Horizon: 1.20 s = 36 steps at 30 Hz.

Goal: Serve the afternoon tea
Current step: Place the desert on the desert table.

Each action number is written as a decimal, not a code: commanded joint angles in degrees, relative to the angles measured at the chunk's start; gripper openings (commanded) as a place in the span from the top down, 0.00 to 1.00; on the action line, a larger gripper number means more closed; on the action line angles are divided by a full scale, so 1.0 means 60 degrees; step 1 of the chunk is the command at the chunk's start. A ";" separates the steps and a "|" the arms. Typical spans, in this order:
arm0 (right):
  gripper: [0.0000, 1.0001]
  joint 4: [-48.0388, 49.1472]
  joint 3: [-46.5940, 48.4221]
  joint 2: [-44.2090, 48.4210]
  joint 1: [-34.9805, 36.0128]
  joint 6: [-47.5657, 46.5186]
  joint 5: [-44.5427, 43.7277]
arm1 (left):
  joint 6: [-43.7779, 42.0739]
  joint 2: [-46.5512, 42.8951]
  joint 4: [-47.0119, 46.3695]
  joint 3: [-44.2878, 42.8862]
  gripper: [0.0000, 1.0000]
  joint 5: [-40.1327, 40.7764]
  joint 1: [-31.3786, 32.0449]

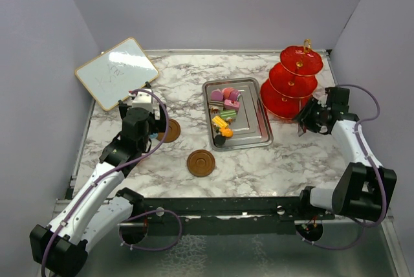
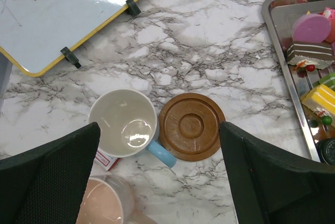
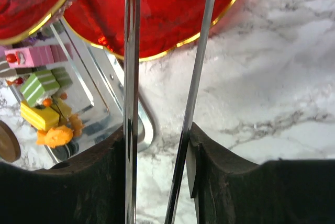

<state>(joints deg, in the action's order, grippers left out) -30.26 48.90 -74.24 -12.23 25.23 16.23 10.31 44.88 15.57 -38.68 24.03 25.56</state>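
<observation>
My left gripper (image 2: 162, 182) is open and hovers over a blue cup (image 2: 124, 122), white inside, that stands beside a brown saucer (image 2: 191, 126). A pink cup (image 2: 102, 208) stands just nearer. In the top view my left gripper (image 1: 145, 120) hides both cups. A second saucer (image 1: 200, 162) lies nearer the front. Small cake pieces (image 1: 225, 105) lie on the steel tray (image 1: 259, 136). My right gripper (image 3: 159, 145) holds steel tongs (image 3: 131, 77), which point at the base of the red three-tier stand (image 1: 292, 83).
A wood-framed whiteboard (image 1: 116, 72) leans at the back left, and its edge shows in the left wrist view (image 2: 63, 9). The tray's corner (image 3: 141, 124) lies just left of the tongs. Grey walls close in the marble table (image 1: 272, 167) on three sides.
</observation>
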 commanded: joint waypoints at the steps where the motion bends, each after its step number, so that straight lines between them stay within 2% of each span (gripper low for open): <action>1: 0.59 -0.1241 -0.0142 0.0642 -0.0057 -0.0024 -0.0030 | -0.0033 -0.0220 0.0160 -0.0113 0.01 -0.0156 -0.0052; 14: 0.59 -0.3738 0.0570 0.2271 -0.0057 -0.0337 0.0562 | -0.0004 -0.0061 0.0145 -0.0129 0.01 -0.0219 -0.0045; 21: 0.59 -0.4496 0.0567 0.3095 -0.0053 -0.0574 0.1521 | 0.0038 -0.0013 0.0148 -0.0131 0.01 -0.0109 -0.0055; 36: 0.59 -0.5292 0.0582 0.3333 0.0259 -0.1482 0.3479 | 0.0076 -0.0023 0.0142 -0.0120 0.01 0.0131 -0.0056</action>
<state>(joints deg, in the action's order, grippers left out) -60.51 51.18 -54.22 -12.08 19.20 30.28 10.37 44.95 16.03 -38.68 23.64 25.56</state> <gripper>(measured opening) 0.415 0.991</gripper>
